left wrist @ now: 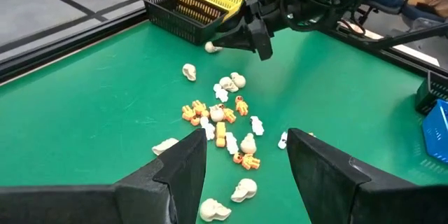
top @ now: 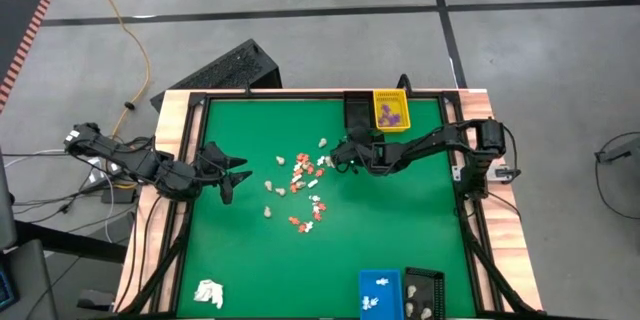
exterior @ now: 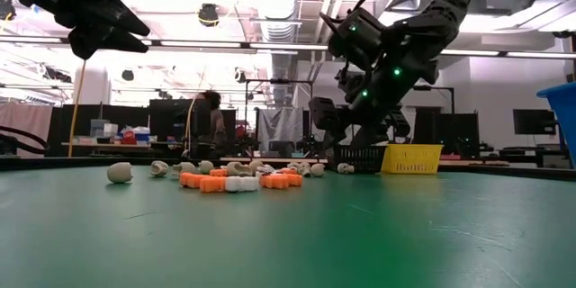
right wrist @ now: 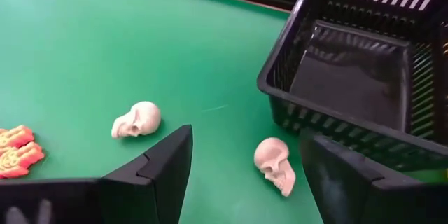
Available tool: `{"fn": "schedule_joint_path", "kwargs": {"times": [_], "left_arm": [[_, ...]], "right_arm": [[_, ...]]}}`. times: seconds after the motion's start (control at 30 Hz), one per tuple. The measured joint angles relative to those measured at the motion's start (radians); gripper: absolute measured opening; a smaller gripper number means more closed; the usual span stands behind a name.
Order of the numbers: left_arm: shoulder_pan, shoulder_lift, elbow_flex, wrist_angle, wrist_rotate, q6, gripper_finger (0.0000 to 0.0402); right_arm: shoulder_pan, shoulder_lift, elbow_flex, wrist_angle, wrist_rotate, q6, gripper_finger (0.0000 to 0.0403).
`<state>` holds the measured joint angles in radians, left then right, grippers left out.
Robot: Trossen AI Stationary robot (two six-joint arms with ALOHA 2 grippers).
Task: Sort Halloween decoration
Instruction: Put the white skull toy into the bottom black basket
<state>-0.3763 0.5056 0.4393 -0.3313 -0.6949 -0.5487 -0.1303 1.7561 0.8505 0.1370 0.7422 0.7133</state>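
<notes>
Right claw [top: 330, 159], released and empty, hovers low over the green table [top: 400, 230], its fingers [right wrist: 157, 164] spread on either side of a cream skull [right wrist: 275, 164] lying on the mat just beside an empty black basket [right wrist: 364, 77]; a second skull [right wrist: 136, 120] lies nearby, apart from the first, and two orange pieces [right wrist: 17, 150] lie farther out. The yellow basket [top: 390, 110], next to the black one at the table's far edge, holds purple pieces [top: 392, 115]. Left claw [top: 236, 172], likewise released and empty, is raised above the table's left part and points toward the main scatter of decorations [top: 303, 185], orange, white and cream pieces spread across the middle of the table. At the near edge stand a blue bin [top: 379, 293] with white pieces and a second black basket [top: 424, 295] with cream pieces. A white wad [top: 209, 293] lies at the near left corner.
</notes>
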Motion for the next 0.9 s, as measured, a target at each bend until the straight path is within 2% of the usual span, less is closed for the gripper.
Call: {"fn": "schedule_joint_path", "kwargs": {"times": [0.37, 0.67, 0.9], "left_arm": [[0.0, 0.0, 0.0, 0.0, 0.0, -0.028, 0.0189], [0.0, 0.007, 0.0, -0.002, -0.001, -0.037, 0.0189], [0.0, 0.021, 0.0, -0.019, -0.007, -0.038, 0.0189]], "right_arm": [[-0.01, 0.003, -0.026, 0.032, -0.036, 0.009, 0.026], [-0.016, 0.152, -0.024, 0.207, -0.051, -0.007, 0.026], [-0.014, 0.178, -0.023, 0.224, -0.036, -0.004, 0.0256]]}}
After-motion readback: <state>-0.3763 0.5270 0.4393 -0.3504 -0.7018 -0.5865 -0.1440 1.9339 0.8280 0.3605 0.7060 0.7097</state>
